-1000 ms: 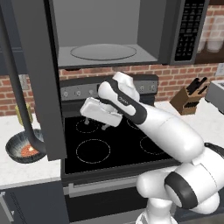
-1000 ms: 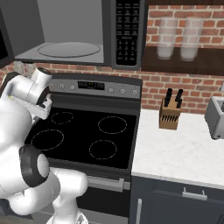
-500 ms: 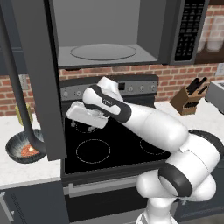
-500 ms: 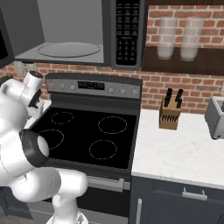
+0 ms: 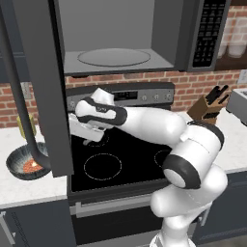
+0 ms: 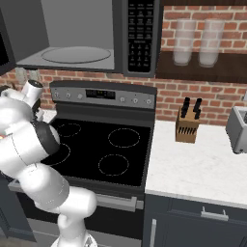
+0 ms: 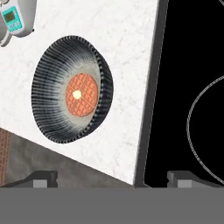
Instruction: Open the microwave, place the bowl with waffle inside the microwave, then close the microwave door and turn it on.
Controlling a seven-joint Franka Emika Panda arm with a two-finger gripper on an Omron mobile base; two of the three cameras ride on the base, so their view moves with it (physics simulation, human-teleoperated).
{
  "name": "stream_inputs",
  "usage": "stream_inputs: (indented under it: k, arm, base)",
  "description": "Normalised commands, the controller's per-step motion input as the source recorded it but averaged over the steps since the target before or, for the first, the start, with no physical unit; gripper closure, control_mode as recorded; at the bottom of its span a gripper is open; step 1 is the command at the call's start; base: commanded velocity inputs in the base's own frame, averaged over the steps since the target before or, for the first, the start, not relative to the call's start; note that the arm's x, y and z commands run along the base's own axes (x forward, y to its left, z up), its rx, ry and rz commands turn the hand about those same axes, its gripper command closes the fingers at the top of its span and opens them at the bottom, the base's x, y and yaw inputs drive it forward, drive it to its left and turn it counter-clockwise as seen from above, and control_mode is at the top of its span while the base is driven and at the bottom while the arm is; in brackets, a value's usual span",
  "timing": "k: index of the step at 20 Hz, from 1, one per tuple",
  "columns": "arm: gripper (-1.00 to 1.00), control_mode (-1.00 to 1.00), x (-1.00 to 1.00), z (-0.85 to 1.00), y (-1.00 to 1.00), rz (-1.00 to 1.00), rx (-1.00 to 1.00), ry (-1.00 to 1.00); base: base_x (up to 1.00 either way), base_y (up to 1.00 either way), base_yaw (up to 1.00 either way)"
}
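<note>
White speckled countertop [image 7: 127, 65] lay left of the black glass stove [image 5: 120, 157], and on it sat the wide dark blue-grey streaked bowl [image 7: 52, 100] with the round orange gridded waffle [image 7: 82, 95] flat in its bottom, a pale dab at the waffle's centre. Above the stove, the dark grey microwave [image 5: 120, 36] stood with its door [image 5: 38, 87] swung wide to the left, the glass turntable [image 5: 114, 57] bare. The two-finger gripper [image 7: 113, 178] hung over the counter edge beside the bowl, its jaws spread wide and holding nothing, tips clear of the bowl's rim.
</note>
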Motion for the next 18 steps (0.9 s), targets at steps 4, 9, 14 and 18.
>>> stream_inputs:
  k: [4, 9, 14, 18]
  arm:
    - [-1.00, -1.00, 0.00, -0.31, 0.49, 0.01, -0.01, -0.02]
    - [-1.00, -1.00, 0.03, -0.34, 0.34, 0.00, 0.00, -0.01]
    - [-1.00, -1.00, 0.15, -0.34, 0.13, 0.00, 0.00, -0.04]
    - [-1.00, -1.00, 0.34, -0.25, 0.17, 0.00, 0.00, 0.00]
  base:
    - [0.00, 0.00, 0.00]
    - [0.00, 0.00, 0.00]
    - [0.00, 0.00, 0.00]
    - [0.00, 0.00, 0.00]
